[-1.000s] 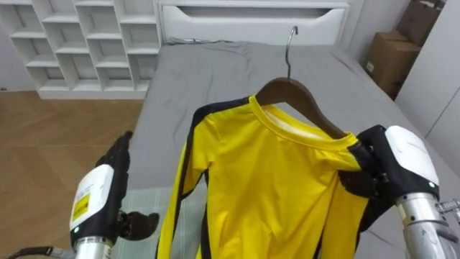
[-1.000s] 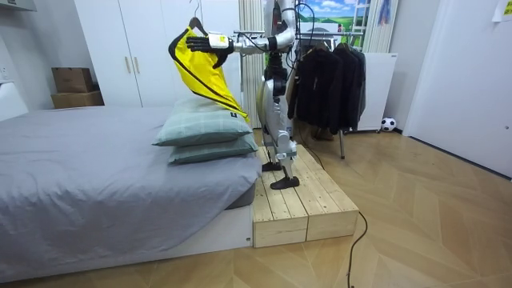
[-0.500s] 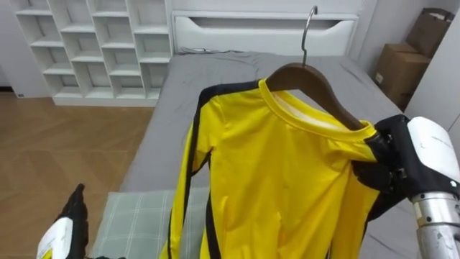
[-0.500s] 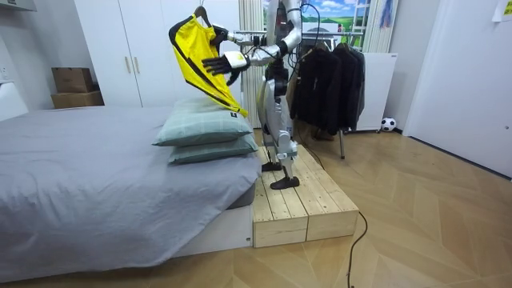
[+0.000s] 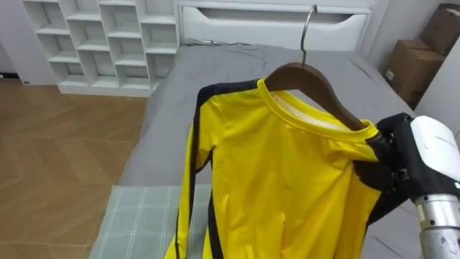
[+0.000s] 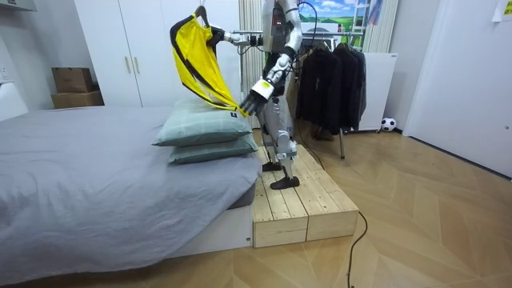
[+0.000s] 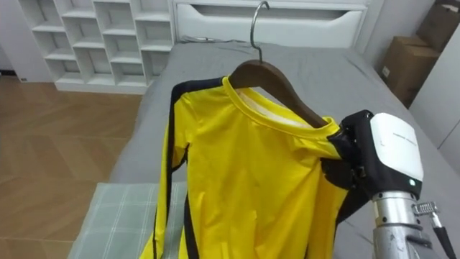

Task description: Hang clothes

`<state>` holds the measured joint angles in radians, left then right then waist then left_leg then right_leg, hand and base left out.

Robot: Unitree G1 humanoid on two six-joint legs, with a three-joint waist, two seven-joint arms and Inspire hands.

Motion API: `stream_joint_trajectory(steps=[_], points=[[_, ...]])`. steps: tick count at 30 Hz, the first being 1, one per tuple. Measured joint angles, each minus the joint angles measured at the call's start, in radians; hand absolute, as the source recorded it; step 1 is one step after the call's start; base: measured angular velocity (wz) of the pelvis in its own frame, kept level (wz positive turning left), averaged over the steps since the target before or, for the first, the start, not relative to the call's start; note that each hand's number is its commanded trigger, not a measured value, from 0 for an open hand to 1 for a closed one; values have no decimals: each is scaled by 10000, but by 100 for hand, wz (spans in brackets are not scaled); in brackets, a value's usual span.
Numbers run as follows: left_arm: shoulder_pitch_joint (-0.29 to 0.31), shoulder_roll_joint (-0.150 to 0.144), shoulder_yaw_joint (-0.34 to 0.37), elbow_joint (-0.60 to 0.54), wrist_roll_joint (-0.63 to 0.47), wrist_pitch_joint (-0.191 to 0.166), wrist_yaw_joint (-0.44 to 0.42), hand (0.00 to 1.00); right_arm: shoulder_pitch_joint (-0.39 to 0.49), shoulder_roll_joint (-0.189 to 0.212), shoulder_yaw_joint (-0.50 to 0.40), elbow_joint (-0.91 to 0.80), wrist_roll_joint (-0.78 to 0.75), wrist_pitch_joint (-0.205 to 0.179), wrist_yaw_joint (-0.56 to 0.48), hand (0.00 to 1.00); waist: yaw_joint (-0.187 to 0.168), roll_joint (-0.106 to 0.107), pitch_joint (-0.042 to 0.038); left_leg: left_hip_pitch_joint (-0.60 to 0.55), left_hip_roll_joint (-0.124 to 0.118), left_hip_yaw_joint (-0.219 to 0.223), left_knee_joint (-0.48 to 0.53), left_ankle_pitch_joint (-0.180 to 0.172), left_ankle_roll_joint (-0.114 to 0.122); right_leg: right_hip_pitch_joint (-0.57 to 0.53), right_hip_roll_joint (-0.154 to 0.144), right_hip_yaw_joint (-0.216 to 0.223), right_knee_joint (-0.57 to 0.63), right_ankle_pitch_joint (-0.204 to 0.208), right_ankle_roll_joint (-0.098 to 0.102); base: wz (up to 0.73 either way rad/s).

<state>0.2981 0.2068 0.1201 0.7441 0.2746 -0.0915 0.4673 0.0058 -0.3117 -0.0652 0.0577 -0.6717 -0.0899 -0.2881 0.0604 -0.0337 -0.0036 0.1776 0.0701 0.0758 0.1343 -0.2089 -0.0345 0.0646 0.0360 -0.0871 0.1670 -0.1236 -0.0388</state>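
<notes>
At the right edge of the eye views the right hand (image 5: pixel 393 167) is closed round the low end of the hanger (image 5: pixel 317 87), with the cloth of the shoulder pinched in under its dark fingers. The hanger is plain wood, and it tilts down towards that hand. Its wire hook (image 5: pixel 307 29) stands free at the top centre of the frame. Over it hangs the yellow shirt (image 5: pixel 280 180), black-striped down the sleeve seam, which fills the middle and lower part of the view.

The shirt looks light, thin and limp. It probably has a smooth knit that would slide along the wood if the tilt grew. The hanger is the only stiff part, so the grip belongs on the wood, at the shoulder end or just below the hook. It should never be on loose cloth alone, and the hook should be left clear.

In the room view the shirt is held high at upper left, with its hem close over the top pillow (image 6: pixel 210 126) on the grey bed (image 6: pixel 96 184). The left hand (image 6: pixel 249 99) is moving down in front of the body, near the shirt's hem, its fingers loose and holding nothing. The robot stands on a wooden platform (image 6: pixel 302 204). Behind it, at upper centre, is the clothes rack (image 6: pixel 322 33) with dark garments (image 6: pixel 328 84).
</notes>
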Motion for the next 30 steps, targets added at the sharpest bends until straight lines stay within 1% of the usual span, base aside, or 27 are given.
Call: stream_joint_trajectory(steps=[2, 3, 5, 9, 10, 11, 14, 18, 20, 23, 26, 30], points=[[80, -3, 49, 455, -195, 11, -12, 0, -1, -1, -1, 0, 9, -1, -93, 100, 62, -19, 11, 5, -4, -17, -9, 0, 0, 26, -14, -42, -10, -17, 23, 2], [116, -3, 85, 493, -222, 11, -20, 0, -1, -1, -1, 0, 14, -1, -100, 100, 48, -35, 20, 4, -4, -18, -10, -1, 0, 25, -14, -45, -13, -22, 18, 4], [215, -4, 245, 744, -282, 27, -39, 0, 3, -8, -1, 0, 40, 1, -104, 100, 58, -91, 66, -11, -10, -24, -11, -1, 0, 5, -20, -50, 4, -72, 11, 0], [465, -25, 254, 1374, -283, 93, -66, 0, 17, -21, -1, -31, -93, 72, -102, 100, 88, -96, 53, -52, -10, -27, -19, -7, -3, -89, -3, 5, 105, -115, 3, 0], [461, -76, 315, 1666, -275, 222, -122, 0, 34, -37, -2, -112, -97, 84, -88, 100, 83, -96, 56, -105, -9, -24, -19, -7, -4, -175, -1, 15, 180, -121, -5, -3], [486, -174, 407, 1859, -275, 347, -171, 0, 120, -39, -2, -296, -98, 192, -35, 100, 83, -95, 55, -119, -9, -21, -19, -7, -4, -195, -1, 22, 191, -122, -7, 0], [471, -280, 436, 2348, -282, 564, -332, 0, 195, -42, -3, -453, -75, 260, 94, 100, 142, -110, 44, -95, -7, -14, -9, -7, -4, -163, -3, 18, 193, -121, -7, 0], [461, -311, 436, 2429, -395, 683, -829, 0, 194, -88, -2, -480, -4, 262, 103, 100, 234, -127, 28, -85, -6, 3, 2, -7, -4, -143, -13, 0, 191, -121, -8, 0], [422, -319, 437, 2527, -471, 783, -1253, 0, 194, -88, -8, -547, -15, 261, 125, 100, 193, -121, 33, -88, -5, 5, -10, -15, -12, -141, -11, 0, 191, -121, -7, 0], [336, -344, 431, 2732, -547, 791, -1631, 0, 194, -88, -9, -644, -2, 255, 122, 100, 109, -112, 39, -98, -2, 1, -12, -19, -14, -142, -10, -12, 195, -121, -8, 0], [97, -390, 428, 2938, -696, 844, -1909, 0, 193, -87, -7, -645, 0, 250, 122, 100, 40, -115, 43, -104, -1, 5, -5, -19, -15, -142, -11, -16, 204, -120, -8, 0], [-45, -420, 382, 2941, -864, 867, -2177, 0, 216, -84, 2, -643, -25, 250, 122, 100, 13, -140, 53, -119, -2, 12, 16, -19, -14, -143, -13, -14, 184, -121, -7, 0]])
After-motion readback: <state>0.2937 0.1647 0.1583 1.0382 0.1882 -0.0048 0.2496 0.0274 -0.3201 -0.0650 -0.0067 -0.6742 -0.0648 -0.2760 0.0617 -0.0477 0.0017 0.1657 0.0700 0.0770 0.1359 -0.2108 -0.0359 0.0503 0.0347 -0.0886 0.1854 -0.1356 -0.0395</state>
